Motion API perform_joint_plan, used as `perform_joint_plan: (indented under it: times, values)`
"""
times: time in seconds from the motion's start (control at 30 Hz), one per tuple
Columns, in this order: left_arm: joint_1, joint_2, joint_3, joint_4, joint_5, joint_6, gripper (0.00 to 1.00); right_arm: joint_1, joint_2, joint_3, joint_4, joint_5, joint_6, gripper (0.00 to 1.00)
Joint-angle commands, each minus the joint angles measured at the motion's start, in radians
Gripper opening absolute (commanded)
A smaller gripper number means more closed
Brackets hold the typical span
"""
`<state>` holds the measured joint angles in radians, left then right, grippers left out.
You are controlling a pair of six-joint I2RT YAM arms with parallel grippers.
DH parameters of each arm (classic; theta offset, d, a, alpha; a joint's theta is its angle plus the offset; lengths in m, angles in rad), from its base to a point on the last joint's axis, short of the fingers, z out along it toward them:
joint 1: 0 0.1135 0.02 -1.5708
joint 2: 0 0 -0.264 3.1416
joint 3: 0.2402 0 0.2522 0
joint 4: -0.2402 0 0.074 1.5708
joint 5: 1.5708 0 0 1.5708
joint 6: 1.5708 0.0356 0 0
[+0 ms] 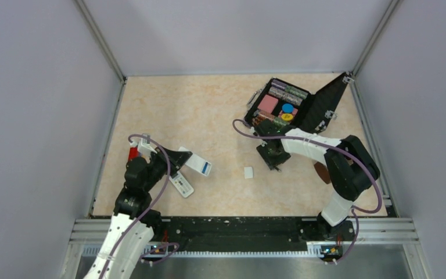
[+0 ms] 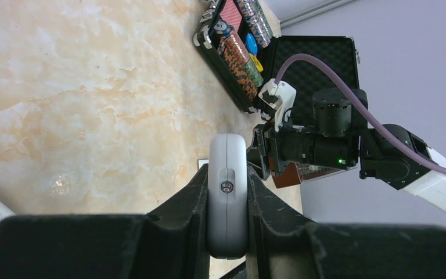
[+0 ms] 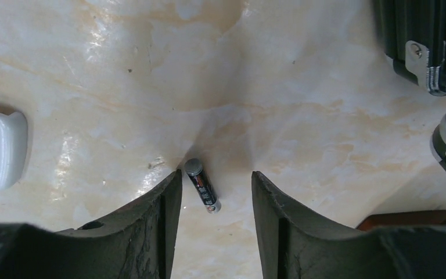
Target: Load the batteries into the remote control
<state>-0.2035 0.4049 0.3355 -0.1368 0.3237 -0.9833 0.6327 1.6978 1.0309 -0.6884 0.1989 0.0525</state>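
My left gripper (image 1: 187,158) is shut on the slim white remote control (image 1: 197,165) and holds it above the table. The remote's free end shows a blue patch (image 1: 207,168). In the left wrist view the remote (image 2: 227,192) stands edge-on between the fingers of my left gripper (image 2: 227,174). My right gripper (image 1: 273,156) is open, low over the table. In the right wrist view one small dark battery (image 3: 202,185) with silver ends lies on the table between the fingers of my right gripper (image 3: 215,174), nearer the left one and untouched.
A second white remote (image 1: 181,185) lies on the table below the held one. A small white cover piece (image 1: 248,172) lies mid-table. An open black case (image 1: 316,107) with chips stands at the back right. A brown object (image 1: 323,172) lies under the right arm.
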Motion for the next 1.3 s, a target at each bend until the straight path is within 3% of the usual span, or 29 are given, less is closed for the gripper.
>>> perform_joint_plan:
  times: [0.0,0.5,0.6,0.77,0.87,1.07,1.27]
  values:
    - [0.006,0.007,0.058,0.039,-0.006,0.021,0.0,0.0,0.019,0.037,0.009,-0.076,0.028,0.45]
    - [0.006,0.012,0.025,0.071,0.007,-0.011,0.0,-0.029,-0.016,-0.05,0.022,-0.155,0.319,0.0]
    - [0.006,0.006,0.014,0.081,0.009,-0.023,0.0,-0.028,-0.05,-0.073,0.043,-0.145,0.411,0.01]
    - [0.006,-0.011,0.004,0.076,0.008,-0.029,0.0,-0.028,-0.116,-0.138,0.077,-0.134,0.468,0.31]
    - [0.006,-0.02,-0.002,0.071,0.008,-0.029,0.0,-0.026,-0.146,-0.173,0.088,-0.164,0.46,0.38]
    - [0.006,-0.024,-0.011,0.074,0.009,-0.036,0.0,-0.026,-0.171,-0.221,0.104,-0.19,0.459,0.32]
    - [0.006,-0.024,-0.032,0.113,0.034,-0.051,0.0,-0.025,-0.167,-0.233,0.106,-0.169,0.471,0.06]
